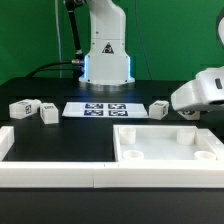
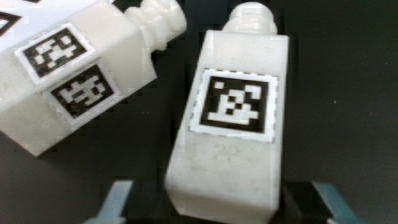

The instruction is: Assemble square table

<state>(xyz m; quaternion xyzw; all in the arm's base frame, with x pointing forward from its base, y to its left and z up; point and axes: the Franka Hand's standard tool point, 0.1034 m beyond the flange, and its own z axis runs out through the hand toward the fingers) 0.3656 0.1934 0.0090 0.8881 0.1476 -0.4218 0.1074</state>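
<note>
On table (image 1: pixel 60 140), one top (image 1: pixel 165 150), perhaps four legs (image 1: pixel 18 107) (image 1: pixel 48 113) (image 1: pixel 158 109) (image 2: pixel 228 110)

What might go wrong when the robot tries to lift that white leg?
Two things, maybe. The leg lies between the jaws, which are closed on it. They seem to sit near one end of it, so it might tilt or slip when lifted. Also, a second leg lies very close beside it, so lifting might knock that one away.
</note>
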